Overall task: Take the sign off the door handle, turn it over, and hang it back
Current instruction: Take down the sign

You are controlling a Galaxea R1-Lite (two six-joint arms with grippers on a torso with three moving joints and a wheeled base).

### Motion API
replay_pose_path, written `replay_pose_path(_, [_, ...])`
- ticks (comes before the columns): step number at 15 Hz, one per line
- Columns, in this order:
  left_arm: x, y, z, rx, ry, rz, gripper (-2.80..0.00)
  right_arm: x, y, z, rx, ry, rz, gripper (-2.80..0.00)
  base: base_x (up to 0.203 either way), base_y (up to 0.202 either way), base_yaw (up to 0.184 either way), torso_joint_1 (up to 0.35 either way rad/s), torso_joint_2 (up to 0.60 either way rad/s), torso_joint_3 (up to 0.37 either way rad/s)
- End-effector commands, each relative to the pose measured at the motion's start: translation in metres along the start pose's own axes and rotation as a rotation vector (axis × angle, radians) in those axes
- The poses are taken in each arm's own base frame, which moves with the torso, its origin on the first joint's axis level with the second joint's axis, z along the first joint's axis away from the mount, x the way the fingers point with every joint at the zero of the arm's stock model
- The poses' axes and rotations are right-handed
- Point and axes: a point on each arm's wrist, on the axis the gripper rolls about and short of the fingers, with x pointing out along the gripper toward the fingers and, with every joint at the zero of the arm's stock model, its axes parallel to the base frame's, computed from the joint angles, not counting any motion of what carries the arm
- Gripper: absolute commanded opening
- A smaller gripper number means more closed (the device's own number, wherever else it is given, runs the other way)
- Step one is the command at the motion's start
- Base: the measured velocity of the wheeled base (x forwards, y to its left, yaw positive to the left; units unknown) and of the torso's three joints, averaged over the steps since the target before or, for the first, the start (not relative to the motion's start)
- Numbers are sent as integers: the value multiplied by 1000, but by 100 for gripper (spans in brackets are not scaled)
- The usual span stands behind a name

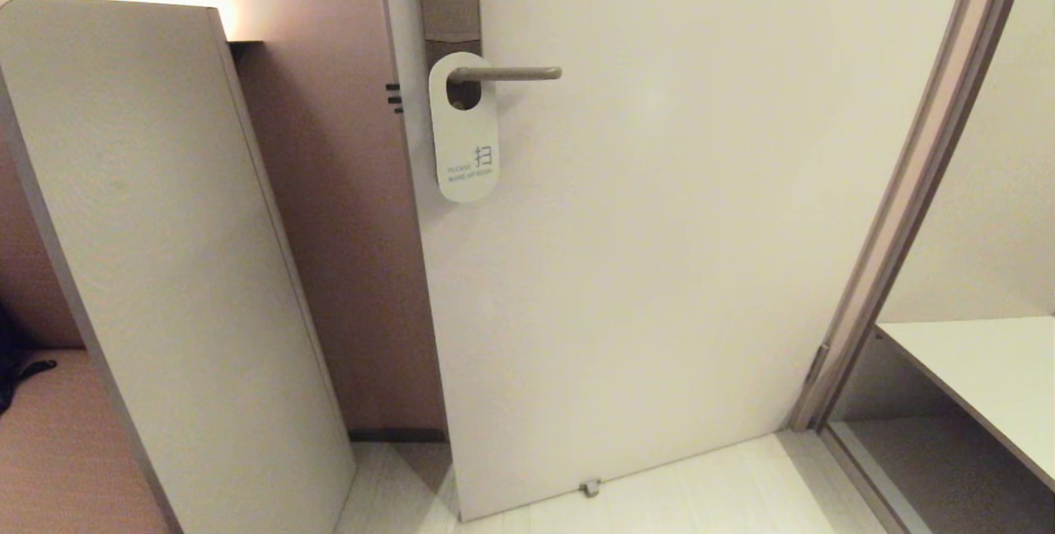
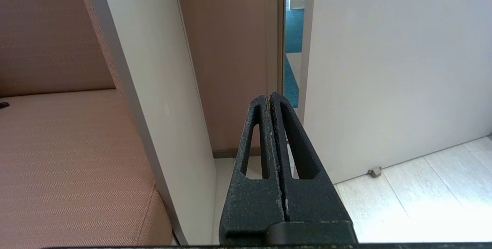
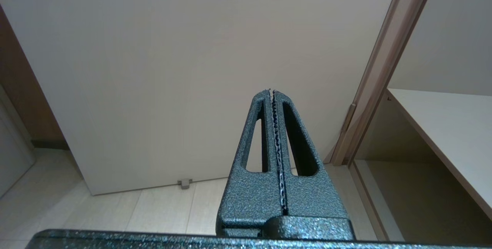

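Observation:
A white door sign (image 1: 466,147) with grey printed text hangs by its hole on the grey lever handle (image 1: 507,73) of the white door (image 1: 659,270). The sign hangs flat against the door near its left edge. Neither arm shows in the head view. My left gripper (image 2: 269,96) is shut and empty, low down, facing the door's lower left edge. My right gripper (image 3: 271,91) is shut and empty, low down, facing the door's lower part. The sign and handle are out of both wrist views.
A tall white panel (image 1: 165,270) stands left of the door with a tan cushioned seat (image 2: 69,156) beside it. A door frame (image 1: 907,188) and a white shelf (image 1: 981,369) are on the right. A small door stop (image 1: 590,488) sits on the pale floor.

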Motion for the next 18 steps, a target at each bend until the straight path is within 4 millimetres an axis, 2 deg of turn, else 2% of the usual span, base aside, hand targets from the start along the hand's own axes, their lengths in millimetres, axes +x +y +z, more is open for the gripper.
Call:
replay_pose_path(1, [0, 0, 0, 0, 2, 0, -280, 0, 0, 0, -1, 3, 0, -280, 0, 0, 0, 0, 0, 0])
replay_pose_path(15, [0, 0, 1, 15, -3, -1, -280, 0, 0, 0, -1, 3, 0, -280, 0, 0, 0, 0, 0, 0])
replay_pose_path(18, [-5, 0, 17, 21, -53, -21, -280, 0, 0, 0, -1, 1, 0, -280, 0, 0, 0, 0, 0, 0])
